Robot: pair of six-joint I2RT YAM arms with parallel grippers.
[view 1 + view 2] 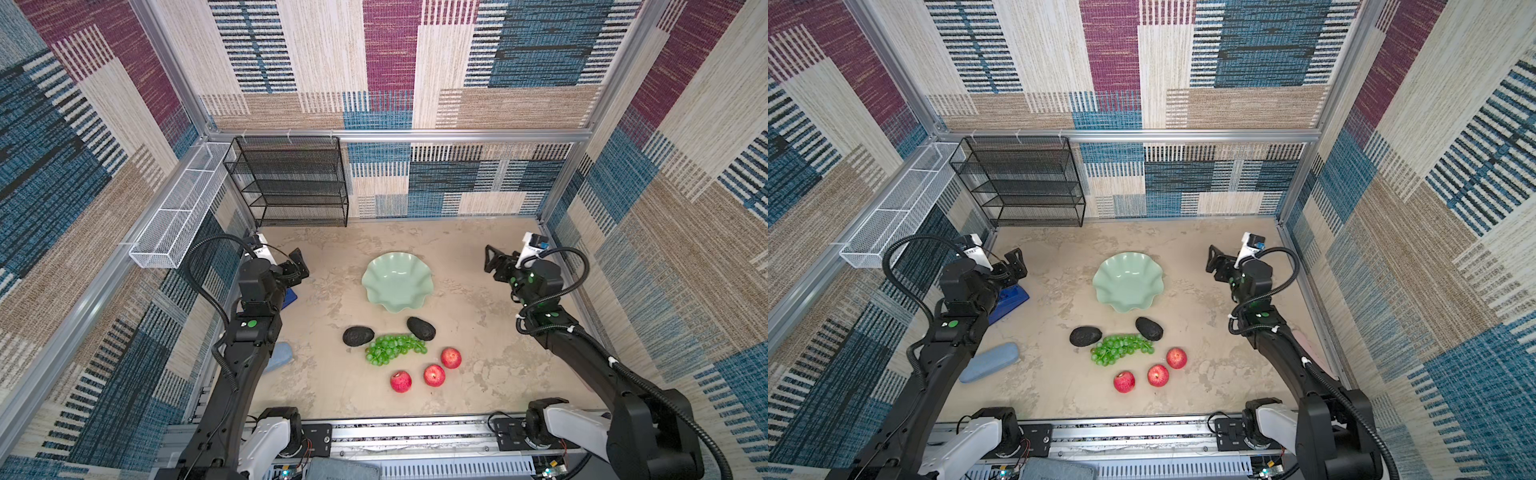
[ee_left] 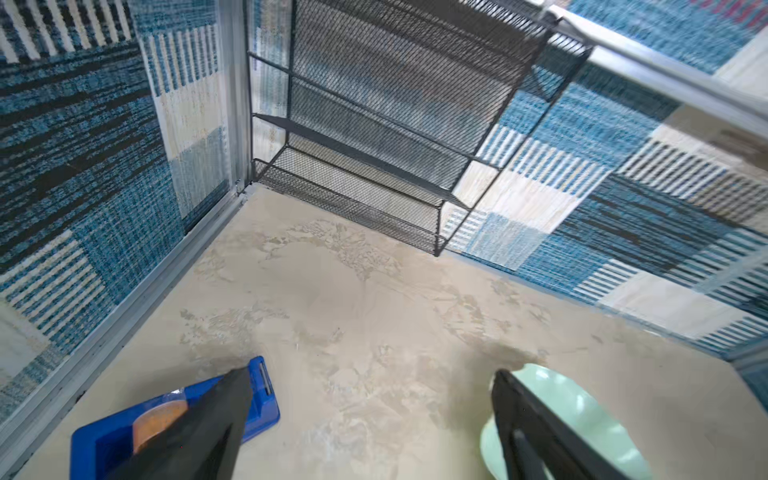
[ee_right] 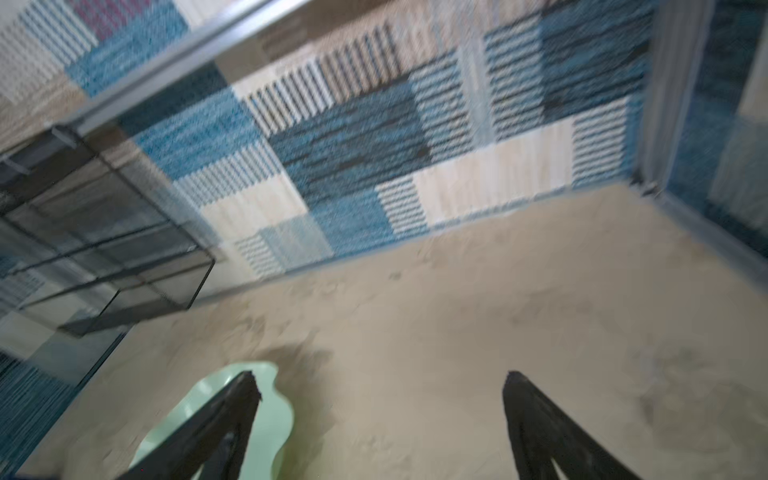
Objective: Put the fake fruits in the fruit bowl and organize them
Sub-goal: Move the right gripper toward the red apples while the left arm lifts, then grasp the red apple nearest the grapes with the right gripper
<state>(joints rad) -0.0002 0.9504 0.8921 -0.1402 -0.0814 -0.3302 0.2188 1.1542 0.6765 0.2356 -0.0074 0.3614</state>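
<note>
Well, my left end effector [image 2: 372,372] and right end effector [image 3: 380,374] both gape wide, gripping nothing (neither touches fruit). The scalloped mint fruit bowl [image 1: 397,286] sits in the middle of the bench [image 1: 498,353]. The avocados [image 1: 358,336], grapes [image 1: 395,349] and apples [image 1: 434,375] lie nearer its front edge. My right wrist view is blurred, with the bowl cut off.

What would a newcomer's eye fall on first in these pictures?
A pale green bowl with a wavy rim stands empty in the middle of the table. Just in front of it, toward the robot, lies the fruit: two dark avocados, a bunch of green grapes and three red apples. At the two sides, the left hand and the right hand hover open, holding nothing.
</note>
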